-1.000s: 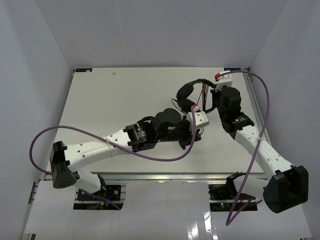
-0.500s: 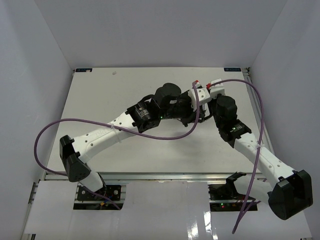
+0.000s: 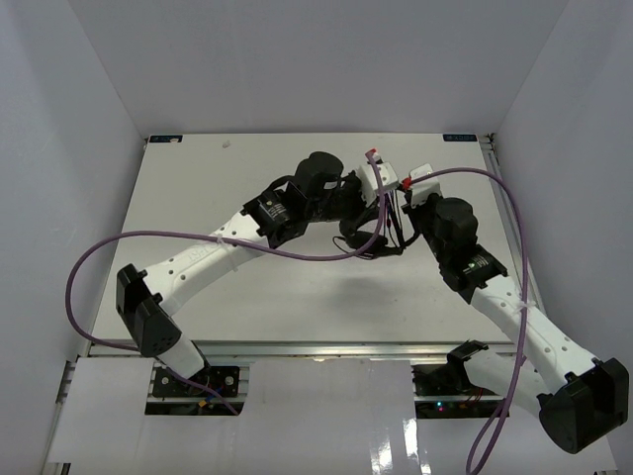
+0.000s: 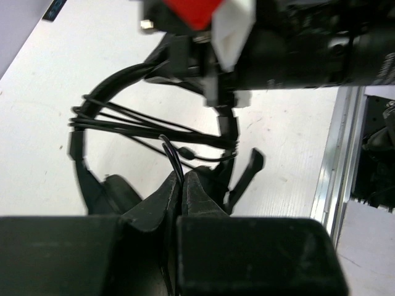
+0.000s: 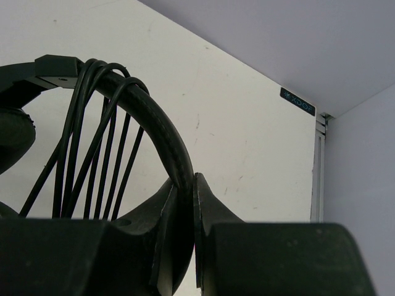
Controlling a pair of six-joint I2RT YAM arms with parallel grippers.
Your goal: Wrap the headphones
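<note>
The black headphones (image 3: 362, 241) hang just above the table's middle, between my two grippers. In the right wrist view my right gripper (image 5: 192, 182) is shut on the arched headband (image 5: 154, 123), and the thin black cord (image 5: 92, 129) crosses the arch in several loops. An earcup (image 5: 11, 135) shows at the left edge. In the left wrist view my left gripper (image 4: 181, 176) is shut on a strand of the cord (image 4: 171, 154), close below the headband (image 4: 111, 83). From above, the left gripper (image 3: 374, 220) and right gripper (image 3: 398, 224) sit close together over the headphones.
Purple robot cables (image 3: 297, 255) loop off both arms, one looping over the left arm. The metal table edge rail (image 4: 336, 160) runs along the right side. White walls (image 3: 79, 148) enclose the table on three sides.
My left arm has swung from the table's middle toward the back, carrying the cord around the headband. My right arm has drawn the headphones slightly toward the centre.
</note>
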